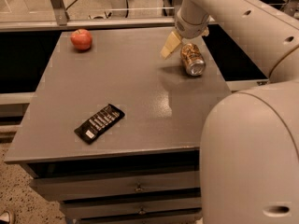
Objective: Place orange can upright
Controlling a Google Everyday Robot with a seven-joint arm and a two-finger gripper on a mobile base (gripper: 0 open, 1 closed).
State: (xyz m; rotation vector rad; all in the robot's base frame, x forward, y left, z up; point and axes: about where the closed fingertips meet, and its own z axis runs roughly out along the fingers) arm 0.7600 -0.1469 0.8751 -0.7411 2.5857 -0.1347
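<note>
The orange can (192, 59) lies on its side near the right edge of the grey table (140, 106), with its silver end facing the camera. My gripper (187, 38) hangs just above and behind the can. It is open, with one tan finger (170, 45) down at the can's left and the other just showing at the can's far right. The gripper holds nothing.
A red apple (81, 39) sits at the table's far left corner. A black snack bar (99, 123) lies near the front left. My pale arm and body fill the right side of the view. Drawers sit under the table's front edge.
</note>
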